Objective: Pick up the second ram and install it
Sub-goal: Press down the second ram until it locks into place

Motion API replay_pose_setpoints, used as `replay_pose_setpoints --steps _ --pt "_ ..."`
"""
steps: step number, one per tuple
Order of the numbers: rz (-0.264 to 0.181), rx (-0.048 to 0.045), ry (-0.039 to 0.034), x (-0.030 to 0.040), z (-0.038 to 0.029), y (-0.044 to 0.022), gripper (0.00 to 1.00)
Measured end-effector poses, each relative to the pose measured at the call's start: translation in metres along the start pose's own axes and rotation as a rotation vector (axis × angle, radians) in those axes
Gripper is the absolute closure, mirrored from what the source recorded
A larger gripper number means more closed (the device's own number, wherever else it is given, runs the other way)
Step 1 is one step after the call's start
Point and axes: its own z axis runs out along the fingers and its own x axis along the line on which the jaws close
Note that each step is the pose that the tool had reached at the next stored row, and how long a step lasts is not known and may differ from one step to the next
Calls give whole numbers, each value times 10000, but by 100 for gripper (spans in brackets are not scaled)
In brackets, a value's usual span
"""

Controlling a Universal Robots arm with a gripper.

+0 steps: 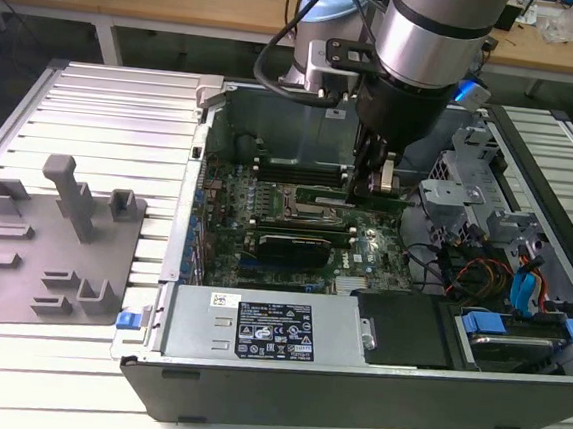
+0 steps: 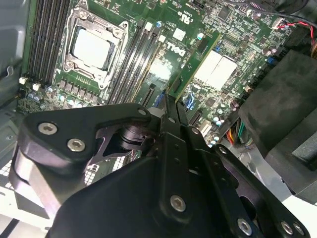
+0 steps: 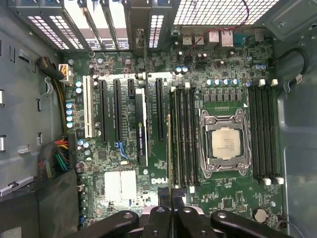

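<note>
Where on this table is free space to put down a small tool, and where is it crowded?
Free: the ribbed table beyond the grey fixture plate, and the narrow strip between that plate and the computer case. Crowded: inside the case, where the end effector holds the second ram over the motherboard, and by the cables.

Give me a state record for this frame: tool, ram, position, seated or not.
tool: shut on ram
ram: gripped near one end
position: over the slots beside the CPU socket
seated: apparently not; it looks raised above the board in the second wrist view
</note>
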Motion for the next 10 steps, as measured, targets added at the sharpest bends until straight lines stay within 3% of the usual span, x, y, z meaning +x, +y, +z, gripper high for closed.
replay_pose_setpoints --steps 4,8,10 --pt "0 1 -6 0 6 1 87" --pt "0 0 -15 -11 81 20 87" --pt "-3 -1 -21 -63 133 67 87"
